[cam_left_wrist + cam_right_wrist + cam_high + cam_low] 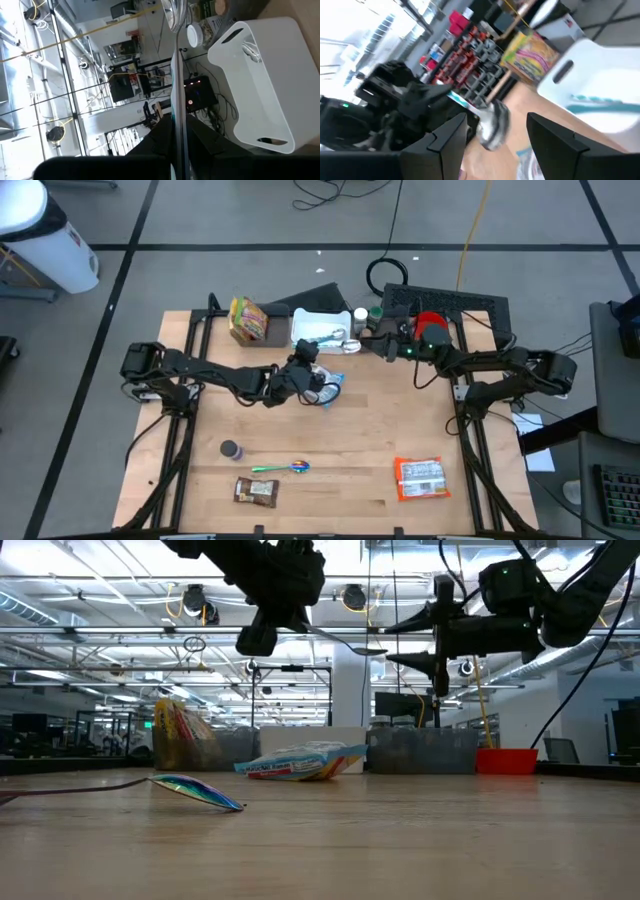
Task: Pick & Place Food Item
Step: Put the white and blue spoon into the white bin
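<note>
My left gripper hangs over the table's middle, shut on a metal spoon well above the tabletop. The spoon's bowl lies just in front of the two fingers of my right gripper, which is open. A white tray stands just beyond both grippers. A blue-and-white food packet lies flat on the table under my left gripper. A yellow snack bag stands left of the tray. My left gripper pinches the spoon's handle between its two fingers. The fingers lie almost level and point toward the far right, along the handle. The spoon is lifted clear and sticks out straight ahead of the fingers, its bowl at the far end.
Near the front edge lie a small dark cup, a shiny green spoon, a brown bar and an orange packet. Small containers and a red thing stand at the far right.
</note>
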